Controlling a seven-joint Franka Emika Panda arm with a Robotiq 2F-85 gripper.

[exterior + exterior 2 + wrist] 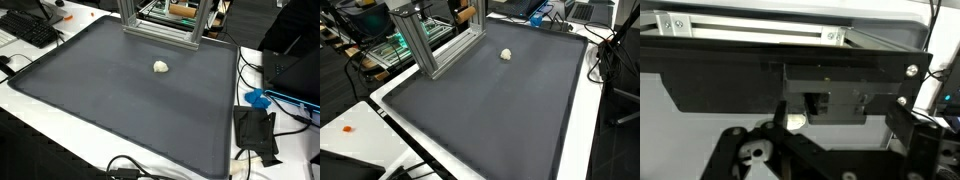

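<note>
Black pincer (830, 150) closest to the lens in the wrist view, spread wide, gripping nothing. Just beyond it, low between the fingers, a small pale lump (795, 122), partly hidden. In both exterior views, same lump (160, 67) (506, 55) alone on a dark-grey mat (120, 110), toward the far end, near an aluminium frame (160, 28) but clear of it. Under the mat, a white table (360, 125). Off one edge, a black box (255, 130), a blue object (258, 98), loose cables (130, 168). Farther back, a keyboard (35, 30) and more equipment, too small to make out.
</note>
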